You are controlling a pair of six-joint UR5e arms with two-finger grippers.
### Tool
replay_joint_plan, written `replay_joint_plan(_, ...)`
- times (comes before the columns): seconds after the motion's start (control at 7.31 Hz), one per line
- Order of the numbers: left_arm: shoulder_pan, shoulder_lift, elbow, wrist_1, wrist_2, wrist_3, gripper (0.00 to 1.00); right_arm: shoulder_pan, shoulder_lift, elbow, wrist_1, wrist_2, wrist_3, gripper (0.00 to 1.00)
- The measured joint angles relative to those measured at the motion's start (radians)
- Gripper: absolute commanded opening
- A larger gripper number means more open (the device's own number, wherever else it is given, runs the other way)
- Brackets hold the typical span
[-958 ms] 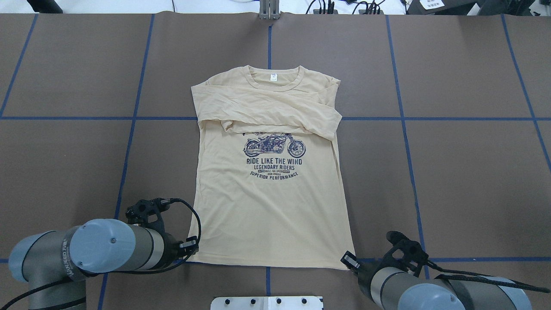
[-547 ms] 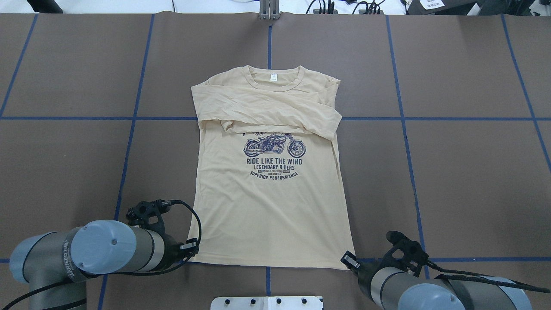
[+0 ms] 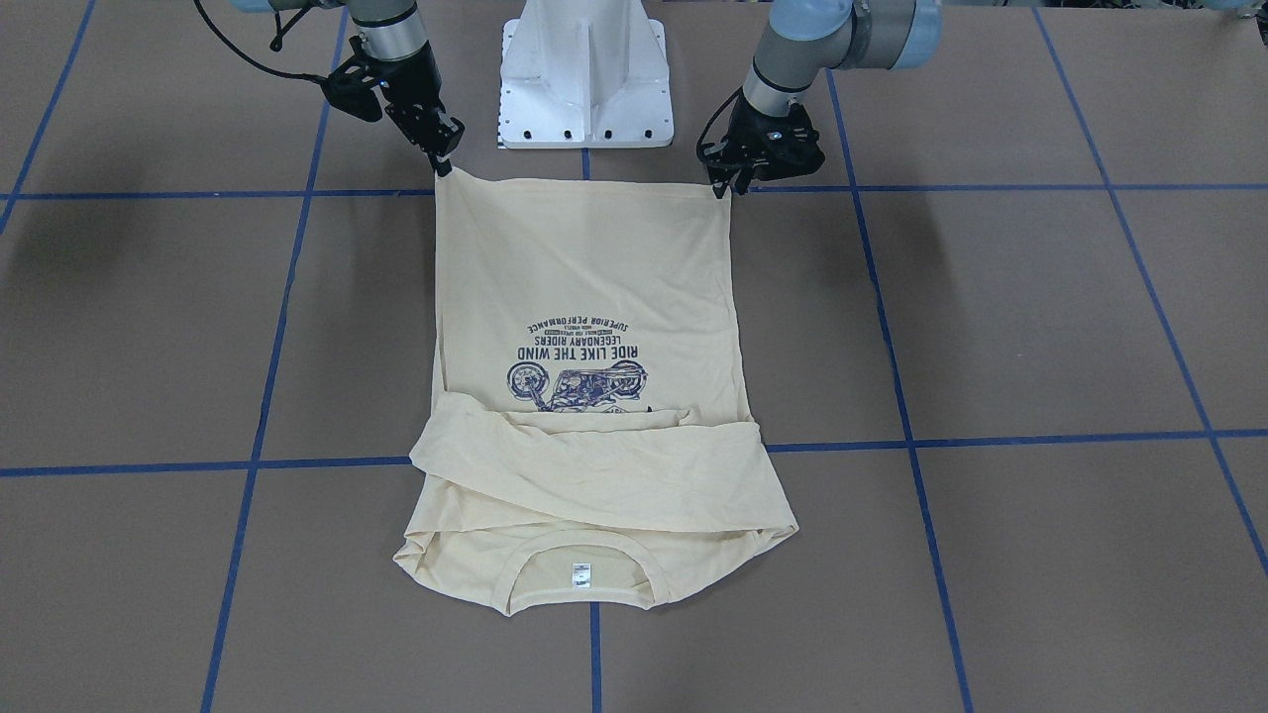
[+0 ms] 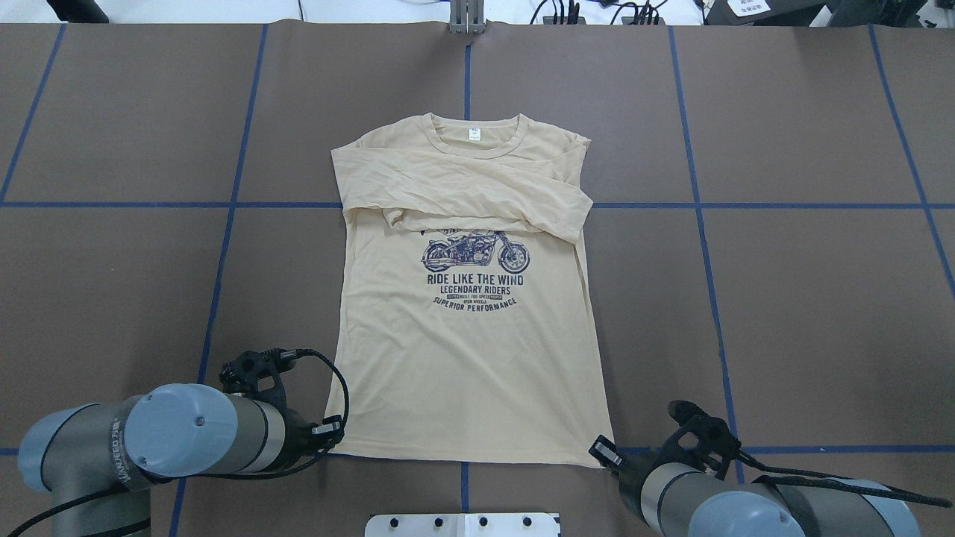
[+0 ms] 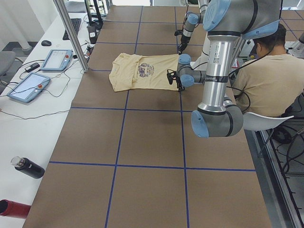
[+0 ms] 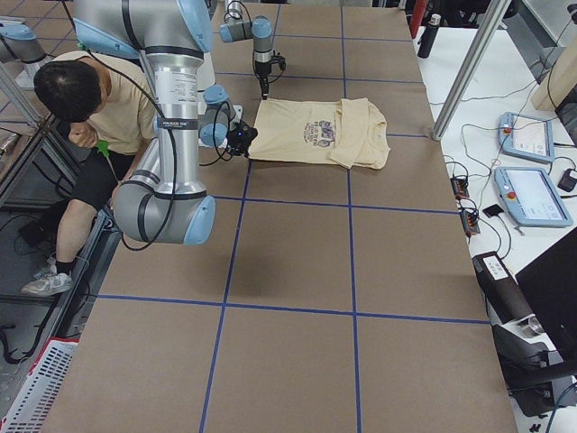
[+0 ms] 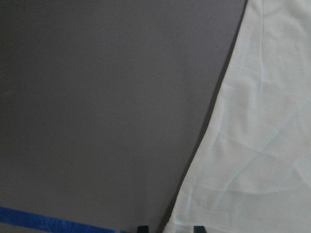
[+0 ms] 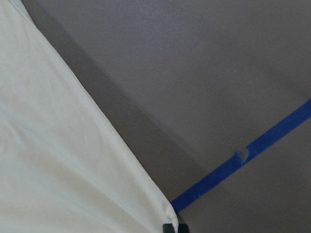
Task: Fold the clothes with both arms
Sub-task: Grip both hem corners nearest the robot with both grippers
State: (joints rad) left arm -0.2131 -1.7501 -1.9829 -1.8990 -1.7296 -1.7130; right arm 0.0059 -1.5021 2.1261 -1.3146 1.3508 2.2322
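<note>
Left arm (image 4: pixel 179 440) edged slightly; T-shirt (image 4: pixel 462 358) unmoved, flat on table (image 4: pixel 821 298), long axis running away from both hands. Left hand (image 7: pixel 168 229) open, straddling near hem corner; right hand (image 8: pixel 175 228) closed on other corner (apparently).

T-shirt (image 4: pixel 462 358) chest print (image 4: pixel 475 280): "RIDE LIKE THE WIND"; "LEGENDARY RIDERS"; "SUPERIOR PERFORMANCE"; neck label (image 4: pixel 474 134) unreadable

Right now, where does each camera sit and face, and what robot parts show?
Front-facing: across table, facing robot; pedestal, left arm, right arm.
Overhead: behind robot, looking down; both arms.
Exterior left: table's end; left arm nearest.
Exterior right: opposite end; right arm nearest.
Left wrist: over T-shirt edge; left fingers.
Right wrist: over its corner; right fingers.
Shared: T-shirt, in all.
</note>
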Motion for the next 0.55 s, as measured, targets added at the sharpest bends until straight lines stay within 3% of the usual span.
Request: replay_joint_plan(0.55,0.002,0.0,0.0,0.0,-0.001,-0.002,0.35,0.0,0.0,0.0,0.0,0.001,0.0,0.0)
